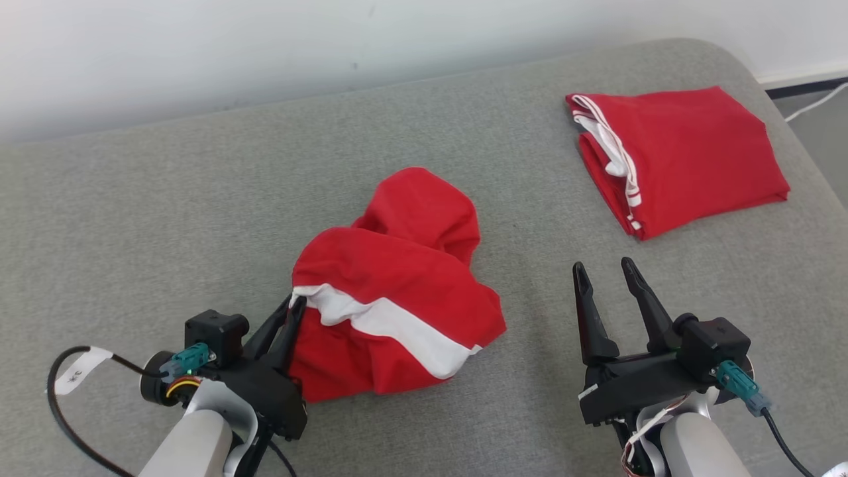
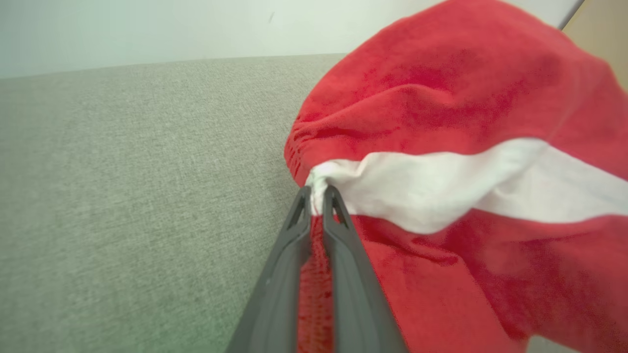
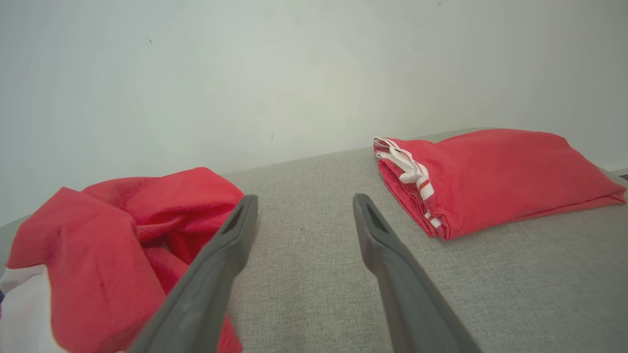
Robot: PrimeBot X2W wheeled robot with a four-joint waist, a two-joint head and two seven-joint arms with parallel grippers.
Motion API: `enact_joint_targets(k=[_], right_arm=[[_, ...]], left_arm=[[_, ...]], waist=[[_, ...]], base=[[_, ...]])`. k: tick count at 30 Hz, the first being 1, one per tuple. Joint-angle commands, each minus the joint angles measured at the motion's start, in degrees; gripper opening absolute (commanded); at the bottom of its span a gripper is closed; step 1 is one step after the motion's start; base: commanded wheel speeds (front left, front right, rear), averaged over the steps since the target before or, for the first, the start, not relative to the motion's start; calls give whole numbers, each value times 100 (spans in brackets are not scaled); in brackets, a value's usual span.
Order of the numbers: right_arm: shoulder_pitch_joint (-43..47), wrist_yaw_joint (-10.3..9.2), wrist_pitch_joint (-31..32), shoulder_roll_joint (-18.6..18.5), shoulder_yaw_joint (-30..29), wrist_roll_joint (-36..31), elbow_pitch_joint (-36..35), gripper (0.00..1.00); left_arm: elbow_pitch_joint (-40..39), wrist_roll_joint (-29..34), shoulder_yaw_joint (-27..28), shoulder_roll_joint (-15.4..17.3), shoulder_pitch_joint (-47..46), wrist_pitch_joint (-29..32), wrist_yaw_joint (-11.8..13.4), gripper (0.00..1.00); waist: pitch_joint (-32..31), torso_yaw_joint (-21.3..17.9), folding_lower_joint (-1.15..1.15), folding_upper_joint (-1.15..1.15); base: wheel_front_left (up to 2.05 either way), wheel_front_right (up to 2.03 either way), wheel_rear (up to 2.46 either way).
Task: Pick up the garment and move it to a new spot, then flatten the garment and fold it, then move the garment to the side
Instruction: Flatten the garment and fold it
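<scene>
The garment (image 1: 397,291) is a crumpled red jersey with a white band, heaped on the grey surface in the middle of the head view. My left gripper (image 1: 297,306) is shut on its left edge, pinching the end of the white band. In the left wrist view the two fingers of the left gripper (image 2: 318,193) close together on bunched cloth of the garment (image 2: 441,122). To the right of the heap, my right gripper (image 1: 604,268) stands open and holds nothing. The right wrist view has the right gripper (image 3: 304,206) open over bare surface, with the garment (image 3: 122,225) at its left.
A second red garment (image 1: 682,156), folded, with striped trim, lies at the far right of the grey padded surface (image 1: 165,218); it is also in the right wrist view (image 3: 490,171). A pale wall (image 1: 265,46) runs behind. The surface's right edge (image 1: 808,152) drops to floor with a white cable.
</scene>
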Motion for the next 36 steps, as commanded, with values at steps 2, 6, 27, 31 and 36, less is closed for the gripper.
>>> enact_joint_targets(k=[2, 6, 27, 31, 36], right_arm=[[96, 3, -12, -1, 5, -4, 24, 100], [140, 3, -12, -39, 9, 42, 56, 100], [271, 3, -12, -103, 94, 126, 349, 100], [217, 3, -12, -115, 102, 140, 381, 100], [187, 2, -12, -108, 95, 148, 422, 100]], left_arm=[[-158, 3, 18, -3, 108, -100, 83, 0], [-561, -12, 61, 38, 330, -175, 242, 0], [-2511, -340, 551, 482, 2513, -277, 1125, 0], [-2456, -402, 570, 438, 2597, -336, 1131, 0], [-2265, -494, 598, 381, 2683, -447, 1108, 53]], waist=[[-100, 152, 0, 0], [-221, 378, 0, 0], [-413, 1059, 0, 0], [-384, 1083, 0, 0], [-377, 1132, 0, 0]], base=[[0, 0, 0], [0, 0, 0], [0, 0, 0], [0, 0, 0], [0, 0, 0]])
